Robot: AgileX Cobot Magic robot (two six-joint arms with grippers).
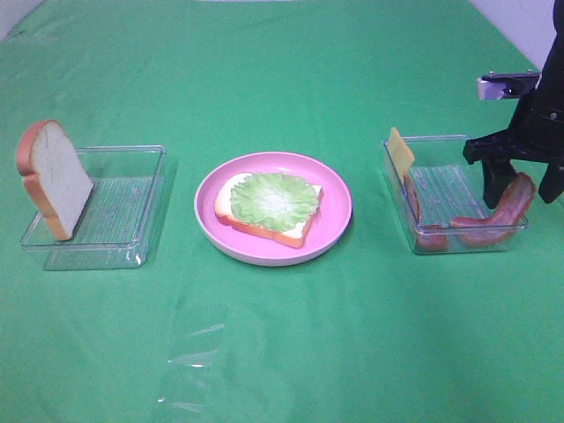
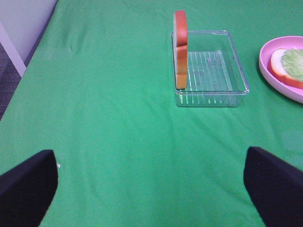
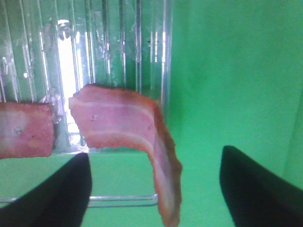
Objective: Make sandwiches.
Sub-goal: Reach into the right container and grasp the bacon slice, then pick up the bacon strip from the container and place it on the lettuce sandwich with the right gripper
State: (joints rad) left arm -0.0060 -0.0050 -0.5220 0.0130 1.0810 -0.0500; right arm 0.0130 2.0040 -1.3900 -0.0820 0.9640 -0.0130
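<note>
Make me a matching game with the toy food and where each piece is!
Things
1. upright white toy bread slice with orange crust
2. pale green lettuce leaf
3. yellow cheese square
4. bent reddish-brown bacon strip

Places
A. draped over the rim of the right clear plastic tray
B. at the outer end of the left clear plastic tray
C. on the flat bread slice on the pink round plate
D. leaning in a far corner of the right tray

Pairs: 1-B, 2-C, 3-D, 4-A
</note>
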